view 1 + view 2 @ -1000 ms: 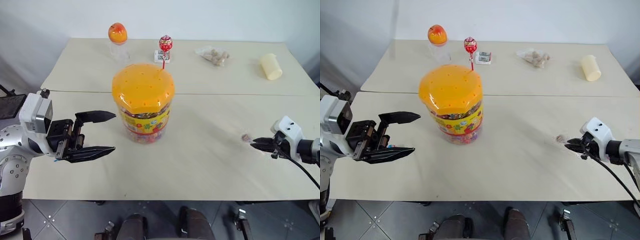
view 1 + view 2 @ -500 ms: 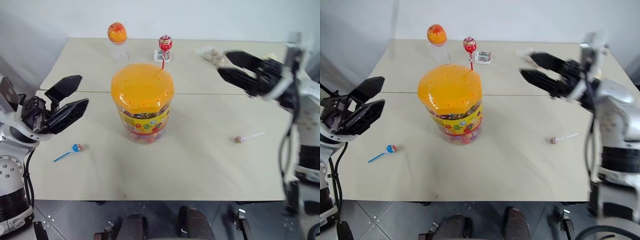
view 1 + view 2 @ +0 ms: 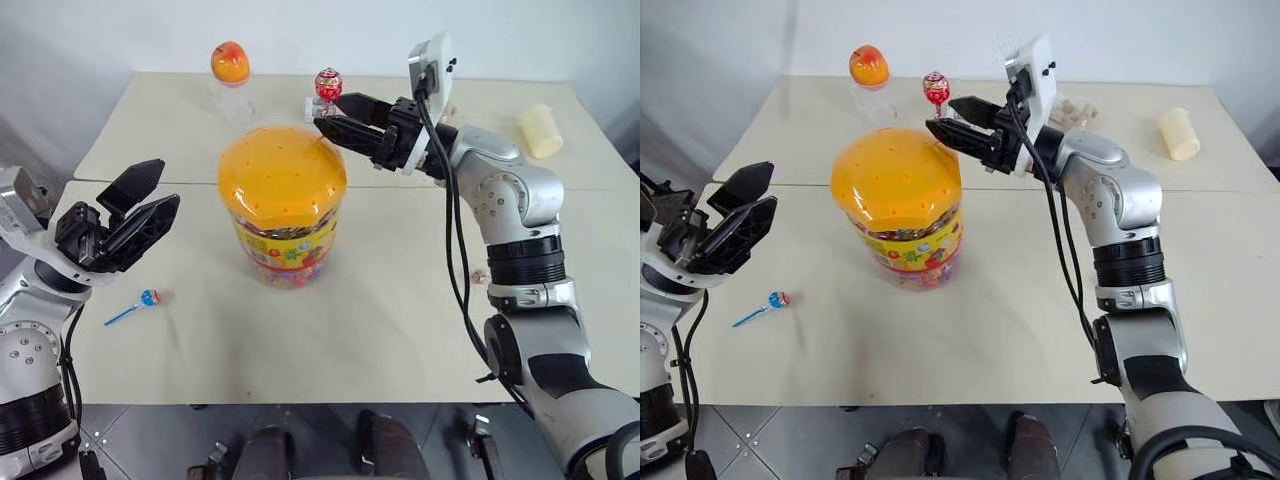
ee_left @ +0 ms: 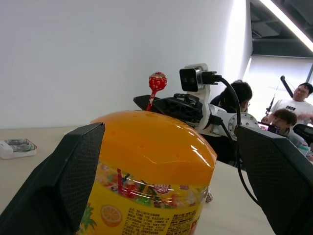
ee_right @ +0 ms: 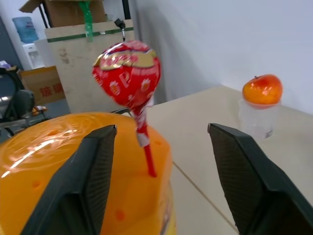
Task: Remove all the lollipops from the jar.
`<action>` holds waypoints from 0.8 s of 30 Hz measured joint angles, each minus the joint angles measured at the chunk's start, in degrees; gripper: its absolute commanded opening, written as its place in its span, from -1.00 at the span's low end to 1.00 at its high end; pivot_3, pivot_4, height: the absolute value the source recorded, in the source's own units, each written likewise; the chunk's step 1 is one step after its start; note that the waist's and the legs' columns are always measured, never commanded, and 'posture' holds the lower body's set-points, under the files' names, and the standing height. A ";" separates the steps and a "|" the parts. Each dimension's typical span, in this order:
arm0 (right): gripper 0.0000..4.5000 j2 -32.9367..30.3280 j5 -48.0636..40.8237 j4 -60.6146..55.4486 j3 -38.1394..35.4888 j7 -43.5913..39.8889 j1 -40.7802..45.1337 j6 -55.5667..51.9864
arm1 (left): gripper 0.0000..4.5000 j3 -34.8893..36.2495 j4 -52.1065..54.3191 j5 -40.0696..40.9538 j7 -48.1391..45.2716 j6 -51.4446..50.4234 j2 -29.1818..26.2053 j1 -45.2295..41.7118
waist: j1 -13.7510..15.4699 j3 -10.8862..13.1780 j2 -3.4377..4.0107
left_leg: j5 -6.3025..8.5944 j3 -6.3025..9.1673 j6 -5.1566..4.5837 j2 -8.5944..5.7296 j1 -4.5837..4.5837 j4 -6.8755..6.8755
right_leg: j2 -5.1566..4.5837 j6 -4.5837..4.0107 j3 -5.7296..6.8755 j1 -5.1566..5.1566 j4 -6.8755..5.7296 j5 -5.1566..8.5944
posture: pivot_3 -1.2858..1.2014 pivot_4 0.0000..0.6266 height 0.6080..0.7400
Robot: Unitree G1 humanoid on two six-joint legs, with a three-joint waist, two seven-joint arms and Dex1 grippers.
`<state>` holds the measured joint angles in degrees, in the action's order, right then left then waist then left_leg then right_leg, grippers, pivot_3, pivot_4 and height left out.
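The jar, a clear tub with a domed orange lid, stands mid-table. One red lollipop stands upright with its stick in a lid hole. My right gripper reaches over the lid from the right, open. In the right wrist view the lollipop's stick rises between the fingers, touching neither. My left gripper hovers open to the left of the jar, empty. A blue-stick lollipop lies on the table below it. Another lollipop lies at the right, by my right arm.
A small clear cup with a red-orange apple on top stands at the far left. A cream cylinder and a bag of snacks lie far right. A small white packet lies behind the jar. People sit beyond the table.
My right arm swung from the table's right edge up and left to the lid's lollipop, its jaws opening. My left gripper rose and turned off the table, leaving the blue-stick lollipop lying there.
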<state>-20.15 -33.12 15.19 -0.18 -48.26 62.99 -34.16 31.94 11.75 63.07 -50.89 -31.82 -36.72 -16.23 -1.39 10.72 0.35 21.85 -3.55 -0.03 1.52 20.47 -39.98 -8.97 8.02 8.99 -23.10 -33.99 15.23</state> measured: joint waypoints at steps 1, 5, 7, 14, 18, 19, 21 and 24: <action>-0.16 0.14 0.00 0.00 0.01 -0.36 0.00 -0.20 | 1.00 0.00 0.23 0.00 0.15 0.00 0.00 0.00 | -0.20 0.00 0.00 | 0.00 -0.01 0.00 0.01 -0.01 0.00 | 0.01 0.00 -0.01 0.00 -0.01 0.00 | 0.03 -0.52 1.00; -0.79 0.22 0.06 -0.01 0.00 -2.14 0.00 -0.85 | 1.00 0.03 0.87 0.06 0.52 0.01 0.00 -0.03 | -0.47 0.00 0.00 | 0.01 -0.09 0.03 0.06 -0.03 0.03 | 0.07 -0.01 -0.07 -0.08 -0.01 0.00 | 0.03 -0.52 1.00; -0.99 0.54 0.28 0.01 -0.28 -2.31 0.02 -0.62 | 1.00 0.03 0.86 0.10 0.59 0.01 0.00 -0.25 | -0.47 0.00 0.00 | 0.02 -0.11 0.04 0.07 -0.03 0.03 | 0.08 -0.01 -0.08 -0.11 -0.02 0.00 | 0.03 -0.52 1.00; -0.99 0.46 -3.31 0.65 -6.34 -5.43 0.29 1.80 | 1.00 -0.54 0.68 0.13 -0.05 0.06 0.05 -1.94 | -0.30 0.00 0.00 | 0.02 -0.15 0.04 0.06 0.02 0.04 | 0.08 -0.01 -0.10 -0.18 -0.02 0.00 | 0.03 -0.52 1.00; -0.99 -6.89 -3.94 1.75 -10.54 -6.07 1.23 1.84 | 1.00 -2.71 0.75 -0.30 -3.14 0.09 -0.24 -2.64 | 0.06 0.00 0.00 | 0.03 -0.14 0.03 0.05 0.07 0.02 | 0.08 -0.01 -0.09 -0.17 -0.01 0.00 | 0.03 -0.52 1.00; -0.99 -9.74 -3.37 1.93 -11.20 -6.44 1.11 1.79 | 1.00 -3.42 0.82 -0.71 -4.31 0.12 -0.64 -2.53 | 0.03 0.00 0.00 | 0.03 -0.15 0.03 0.05 0.08 0.03 | 0.08 -0.01 -0.10 -0.18 0.01 0.00 | 0.03 -0.52 1.00; -0.99 -15.25 -1.78 2.05 -11.19 -7.83 0.35 1.11 | 1.00 -5.21 1.70 -2.34 -6.94 0.27 -2.51 -1.47 | -0.17 0.00 0.00 | 0.04 -0.21 0.04 0.06 0.09 0.10 | 0.08 -0.01 -0.11 -0.25 0.03 0.00 | 0.03 -0.52 1.00; -0.99 -25.68 0.95 1.13 -8.55 -11.59 -4.11 -2.99 | 1.00 -8.11 3.82 -5.07 -11.61 0.85 -5.29 0.19 | -0.20 0.00 0.00 | 0.04 -0.34 0.05 0.12 0.09 0.16 | 0.13 -0.04 -0.15 -0.33 0.04 0.02 | 0.03 -0.52 1.00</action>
<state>-45.82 -32.17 16.32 -8.73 -59.85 58.88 -37.15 23.83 15.58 58.00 -62.49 -30.97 -42.01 -16.04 -1.59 10.73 0.35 21.88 -3.89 0.02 1.64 20.56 -39.82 -8.84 7.98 8.85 -23.44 -33.96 15.25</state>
